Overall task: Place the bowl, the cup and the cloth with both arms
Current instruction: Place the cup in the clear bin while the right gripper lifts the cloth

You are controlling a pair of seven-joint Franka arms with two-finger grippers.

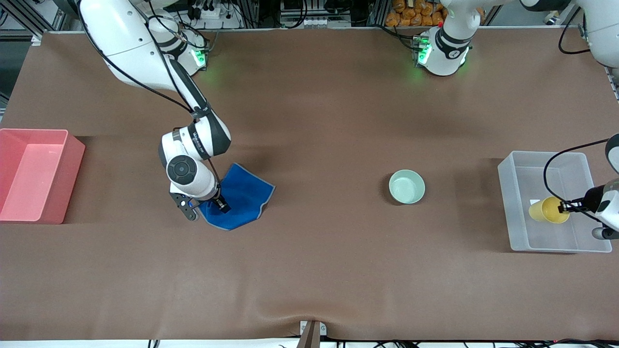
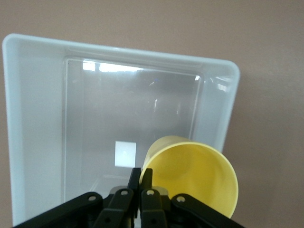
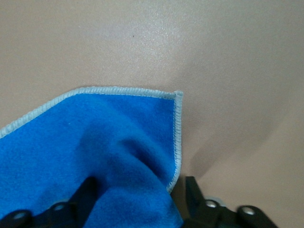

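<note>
The blue cloth point(image 1: 242, 198) lies rumpled on the table toward the right arm's end. My right gripper point(image 1: 222, 207) is down on its edge, open, with a raised fold of cloth point(image 3: 95, 142) between the two spread fingers point(image 3: 190, 185). My left gripper point(image 1: 563, 208) is shut on the rim of the yellow cup point(image 1: 549, 210) and holds it tilted over the clear bin point(image 1: 508, 203). In the left wrist view the cup point(image 2: 194, 175) hangs beside the closed gripper point(image 2: 141, 173) above the bin point(image 2: 33, 118). The mint-green bowl point(image 1: 406, 186) stands alone between cloth and bin.
A pink bin point(image 1: 63, 183) stands at the right arm's end of the table. The clear bin holds only a small white label point(image 2: 125, 154) on its floor. Brown table cover point(image 1: 309, 270) spreads nearer the front camera.
</note>
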